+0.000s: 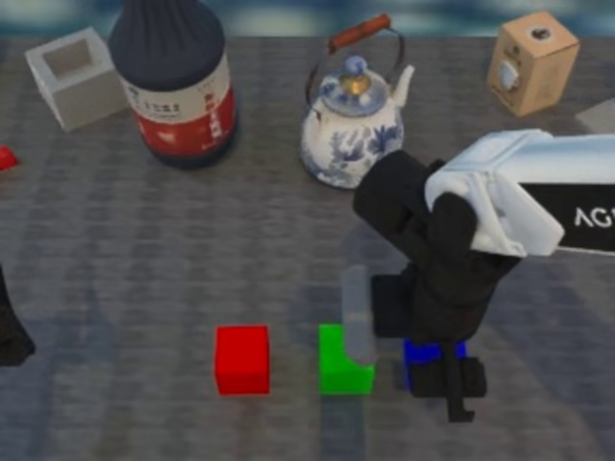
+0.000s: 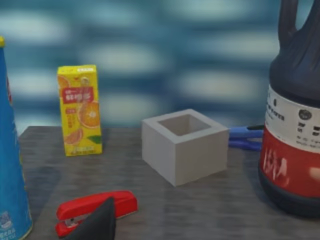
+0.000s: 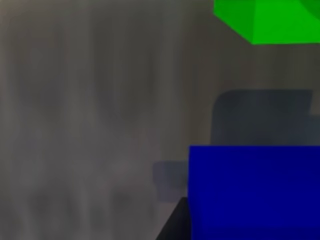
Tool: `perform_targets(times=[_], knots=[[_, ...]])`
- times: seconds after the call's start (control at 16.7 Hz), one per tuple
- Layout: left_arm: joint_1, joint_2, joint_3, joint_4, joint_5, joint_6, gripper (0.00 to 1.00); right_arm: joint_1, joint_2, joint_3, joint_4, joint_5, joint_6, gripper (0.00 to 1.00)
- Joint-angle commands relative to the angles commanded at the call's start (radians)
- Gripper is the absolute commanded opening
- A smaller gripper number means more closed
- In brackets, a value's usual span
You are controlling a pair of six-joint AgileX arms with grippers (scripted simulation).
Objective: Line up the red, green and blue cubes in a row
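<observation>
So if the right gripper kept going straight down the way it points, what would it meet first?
Probably the blue cube: the right gripper sits directly over it, beside the green cube. Height above it is unclear.

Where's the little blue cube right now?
In the top view, the blue cube sits near the front edge, right of centre, beside the green cube and mostly hidden under the right gripper. The red cube lies further left.
</observation>
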Motion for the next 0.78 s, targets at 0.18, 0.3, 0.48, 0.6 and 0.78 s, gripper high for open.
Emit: perform_targets(times=[0.18,0.3,0.48,0.6,0.78], knots=[[0.0,0.0,0.0,0.0,0.0,0.0,1.0,0.0,0.0,0.0,0.0,0.0,0.0,0.15],[0.0,0.0,0.0,0.0,0.0,0.0,1.0,0.0,0.0,0.0,0.0,0.0,0.0,0.3],[0.0,0.0,0.0,0.0,0.0,0.0,1.0,0.0,0.0,0.0,0.0,0.0,0.0,0.53],[0.0,0.0,0.0,0.0,0.0,0.0,1.0,0.0,0.0,0.0,0.0,0.0,0.0,0.68],[0.0,0.0,0.0,0.0,0.0,0.0,1.0,0.0,0.0,0.0,0.0,0.0,0.0,0.9]])
